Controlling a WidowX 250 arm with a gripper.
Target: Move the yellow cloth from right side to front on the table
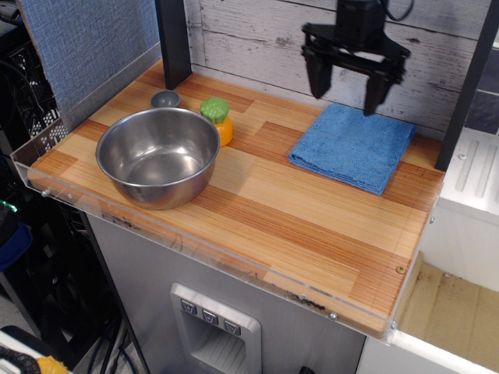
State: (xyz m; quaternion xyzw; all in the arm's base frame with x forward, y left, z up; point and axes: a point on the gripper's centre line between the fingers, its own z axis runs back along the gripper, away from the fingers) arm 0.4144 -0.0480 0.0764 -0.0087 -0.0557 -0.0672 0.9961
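The cloth [352, 146] is blue, folded and roughly square, and lies flat at the right rear of the striped wooden table [281, 226]. My black gripper [346, 100] hangs open and empty just above the cloth's far edge, fingers pointing down and spread wide. It does not touch the cloth.
A steel bowl [158, 156] stands at the left. Behind it are a small grey cup [165, 99] and an orange toy with a green top [217, 118]. A black post [173, 39] rises at the back left, another at the right edge [468, 86]. A clear acrylic rim [203, 249] lines the front.
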